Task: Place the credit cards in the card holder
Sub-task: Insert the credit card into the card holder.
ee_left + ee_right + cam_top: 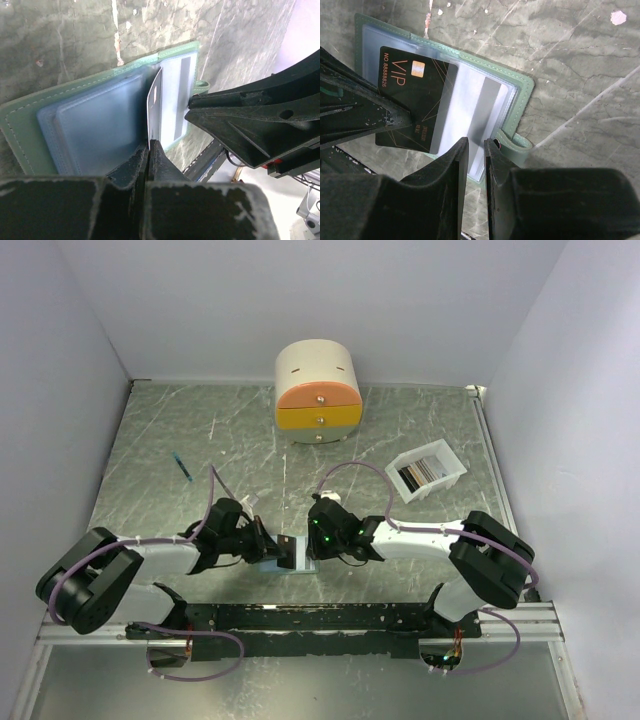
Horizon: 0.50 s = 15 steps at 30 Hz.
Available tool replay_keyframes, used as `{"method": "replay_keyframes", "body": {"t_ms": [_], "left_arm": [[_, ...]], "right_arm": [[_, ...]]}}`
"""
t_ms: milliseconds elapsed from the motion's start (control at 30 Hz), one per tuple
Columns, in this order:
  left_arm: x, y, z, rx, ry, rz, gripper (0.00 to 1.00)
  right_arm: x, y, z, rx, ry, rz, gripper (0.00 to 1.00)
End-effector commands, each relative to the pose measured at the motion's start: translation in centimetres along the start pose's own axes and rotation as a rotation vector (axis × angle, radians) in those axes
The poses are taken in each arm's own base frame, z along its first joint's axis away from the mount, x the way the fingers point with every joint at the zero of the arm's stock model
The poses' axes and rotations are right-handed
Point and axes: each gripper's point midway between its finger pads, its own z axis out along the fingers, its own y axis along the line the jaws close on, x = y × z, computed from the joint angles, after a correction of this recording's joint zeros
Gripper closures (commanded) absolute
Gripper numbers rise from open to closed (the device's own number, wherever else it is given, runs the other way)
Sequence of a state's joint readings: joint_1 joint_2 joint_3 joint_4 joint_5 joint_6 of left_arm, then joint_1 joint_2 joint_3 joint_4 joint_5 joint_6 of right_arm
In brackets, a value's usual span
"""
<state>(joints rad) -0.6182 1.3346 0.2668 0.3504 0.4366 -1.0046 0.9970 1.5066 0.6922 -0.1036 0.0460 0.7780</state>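
One card (415, 107) nipped by left pincer (149, 150) over holder (30, 125).

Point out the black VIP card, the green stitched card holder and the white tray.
Black VIP card (402, 100), right wrist view, printed face.
Green stitched card holder (22, 125), left wrist view, cover edge.
White tray (452, 476), top view, right rim.

Even soft overhead light, faint shadows, wrist foregrounds blurred
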Motion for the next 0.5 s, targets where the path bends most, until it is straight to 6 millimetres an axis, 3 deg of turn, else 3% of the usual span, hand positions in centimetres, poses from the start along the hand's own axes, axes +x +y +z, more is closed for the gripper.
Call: {"method": "replay_keyframes", "body": {"t_ms": [0, 100, 333, 467], "left_arm": [[-0.01, 1.79, 0.21, -0.063, -0.030, -0.009, 0.93], [0.03, 1.65, 0.33, -0.065, -0.021, -0.001, 0.93], [0.25, 1.61, 0.11, -0.087, -0.006, 0.018, 0.66], [-0.18, 1.44, -0.31, -0.108, -0.024, 0.030, 0.61]], "right_arm": [[1.47, -2.04, -0.10, 0.074, 0.032, -0.014, 0.80], [1.41, -1.91, -0.06, 0.071, 0.033, -0.016, 0.80], [0.87, -1.73, -0.30, 0.077, 0.024, -0.022, 0.80], [0.54, -1.65, -0.51, 0.077, 0.013, -0.023, 0.80]]}}
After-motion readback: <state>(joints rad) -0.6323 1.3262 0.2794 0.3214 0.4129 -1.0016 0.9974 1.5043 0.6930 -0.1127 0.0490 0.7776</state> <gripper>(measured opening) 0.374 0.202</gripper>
